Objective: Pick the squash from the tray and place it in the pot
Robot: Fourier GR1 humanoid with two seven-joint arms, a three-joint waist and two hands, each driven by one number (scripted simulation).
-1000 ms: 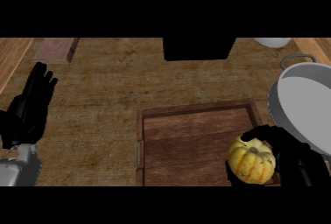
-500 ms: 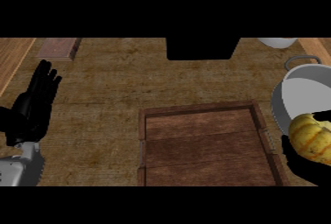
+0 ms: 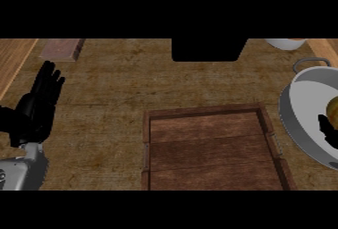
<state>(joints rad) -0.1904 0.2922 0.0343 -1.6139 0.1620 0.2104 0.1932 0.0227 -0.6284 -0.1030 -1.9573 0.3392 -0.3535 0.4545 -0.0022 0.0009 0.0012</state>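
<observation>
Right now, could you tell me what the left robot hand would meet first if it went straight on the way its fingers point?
Probably the reddish block near the counter's far left corner; the left robot hand points up and slightly right toward it, though height is unclear.

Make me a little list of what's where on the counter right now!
squash: over the pot's inside, at the view's right edge, mostly cut off
right hand: black fingers around the squash
pot: grey, right of the tray
tray: wooden, nothing in it
left hand: open, fingers up, resting at the left
</observation>
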